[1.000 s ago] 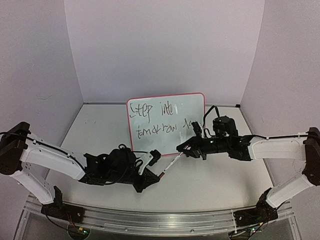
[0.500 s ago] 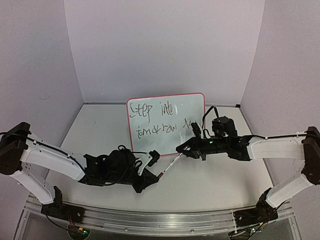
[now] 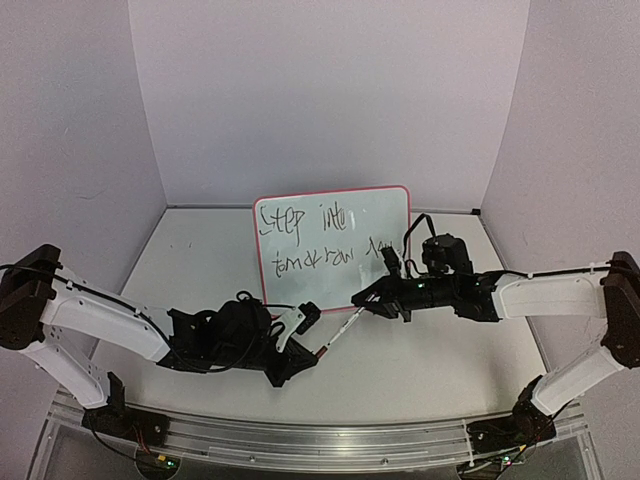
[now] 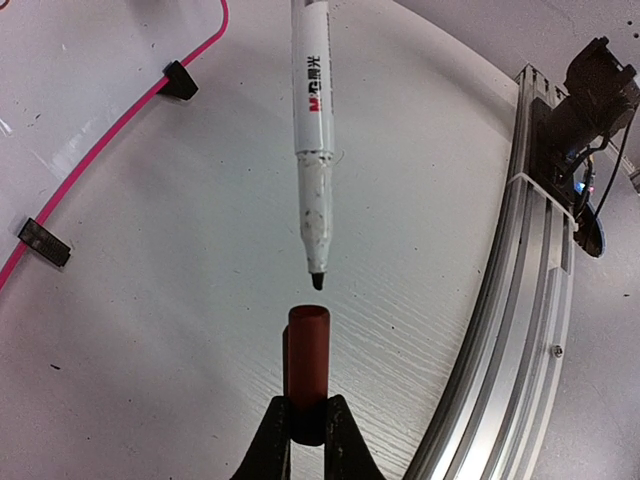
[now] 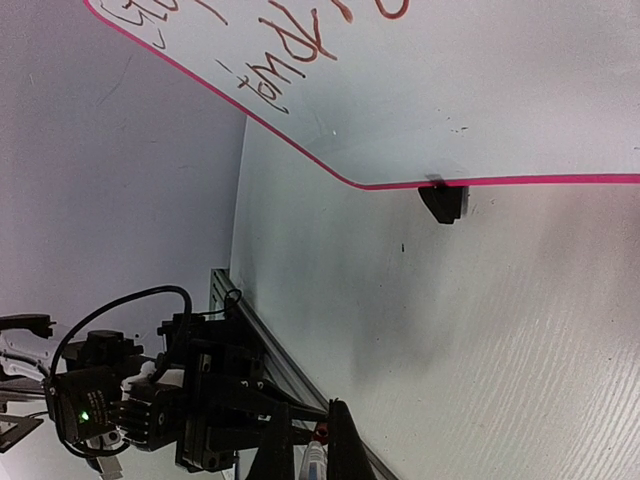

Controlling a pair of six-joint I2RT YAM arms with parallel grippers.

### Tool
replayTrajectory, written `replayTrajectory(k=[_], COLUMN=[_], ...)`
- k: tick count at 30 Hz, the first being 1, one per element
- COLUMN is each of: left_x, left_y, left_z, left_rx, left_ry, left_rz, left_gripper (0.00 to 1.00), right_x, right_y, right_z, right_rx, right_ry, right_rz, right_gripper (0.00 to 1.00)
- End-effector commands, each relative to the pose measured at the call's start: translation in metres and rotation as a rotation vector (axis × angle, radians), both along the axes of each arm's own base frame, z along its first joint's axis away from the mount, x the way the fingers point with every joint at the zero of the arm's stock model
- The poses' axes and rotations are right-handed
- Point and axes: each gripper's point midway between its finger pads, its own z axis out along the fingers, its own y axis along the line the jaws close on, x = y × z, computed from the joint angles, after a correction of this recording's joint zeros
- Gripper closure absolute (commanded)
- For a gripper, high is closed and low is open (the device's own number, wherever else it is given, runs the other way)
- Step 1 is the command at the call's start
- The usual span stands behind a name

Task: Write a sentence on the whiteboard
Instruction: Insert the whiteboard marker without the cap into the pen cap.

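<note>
Almost nothing has moved in the last second. Your left fingers (image 3: pixel 301 358) stay pinched tight on a red-brown cap (image 4: pixel 307 360), and your right fingers (image 3: pixel 362 298) on a white marker (image 4: pixel 310 110), its tip just short of the cap. Behind them, the whiteboard (image 3: pixel 335 288) stands on the desk (image 3: pixel 430 365), bearing the sentence (image 3: pixel 280 222).

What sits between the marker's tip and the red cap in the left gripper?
Nothing: in the left wrist view, a bare gap separates the marker tip from the cap; only table behind.
</note>
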Motion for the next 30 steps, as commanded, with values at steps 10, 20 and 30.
replayTrajectory(k=[10,20,30], left_x=[0.0,0.003,0.003], left_y=[-0.013,-0.013,-0.015], left_z=[0.036,0.037,0.038], left_rx=[-0.092,-0.093,-0.095], left_ry=[-0.045,-0.045,-0.045], left_rz=[-0.016,0.0,0.0], left_gripper=[1.0,1.0,1.0], right_x=[0.006,0.003,-0.001], right_y=[0.011,0.013,0.018], right_z=[0.012,0.009,0.008], right_rx=[0.04,0.038,0.038], right_ry=[-0.034,-0.029,-0.029], right_rz=[0.017,0.028,0.041], right_gripper=[1.0,1.0,1.0])
